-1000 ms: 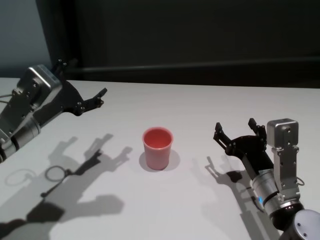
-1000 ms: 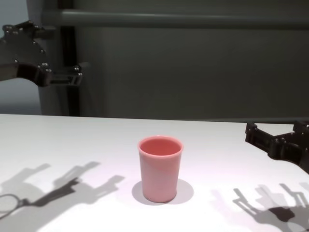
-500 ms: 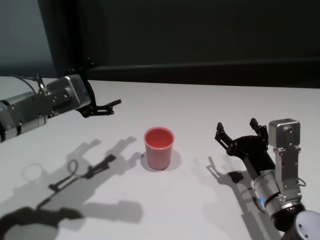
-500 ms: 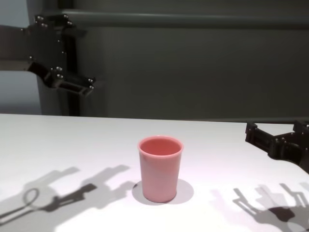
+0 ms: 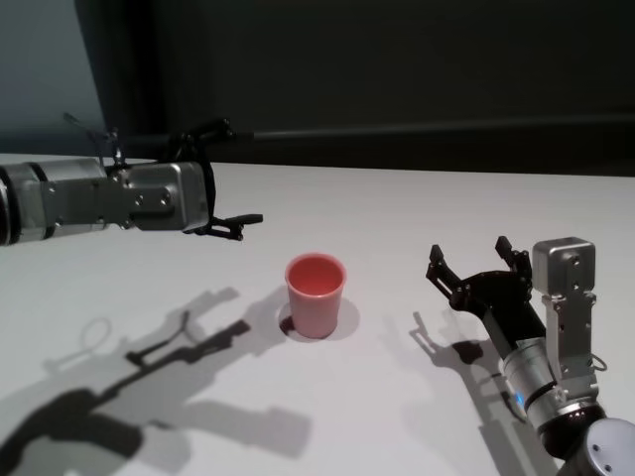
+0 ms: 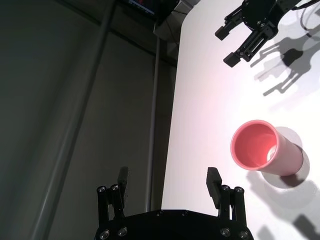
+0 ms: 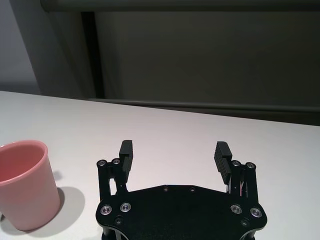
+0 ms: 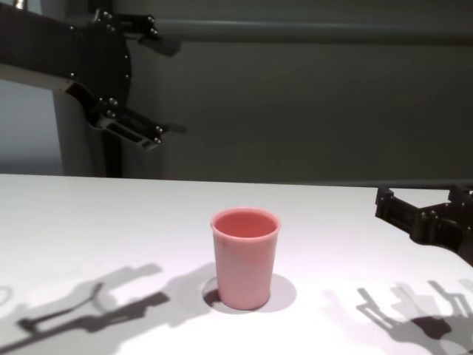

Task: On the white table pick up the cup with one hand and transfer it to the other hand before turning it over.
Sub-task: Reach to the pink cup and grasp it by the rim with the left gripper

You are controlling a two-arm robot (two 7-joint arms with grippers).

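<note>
The pink cup (image 5: 316, 296) stands upright, mouth up, on the white table (image 5: 397, 203), near its middle. It also shows in the chest view (image 8: 245, 259), the left wrist view (image 6: 265, 150) and the right wrist view (image 7: 22, 182). My left gripper (image 5: 236, 174) is open and empty, raised above the table to the left of and behind the cup, fingers pointing right; its open fingers show in the chest view (image 8: 171, 87). My right gripper (image 5: 468, 250) is open and empty, low over the table to the right of the cup, apart from it.
A dark wall with a horizontal rail (image 5: 417, 131) runs behind the table's far edge. Arm shadows lie on the tabletop left of the cup (image 5: 189, 342). Bare table lies between the cup and each gripper.
My left arm has swung in from the far left toward the middle, carrying its open gripper closer to the cup. The cup and the right arm have not moved.
</note>
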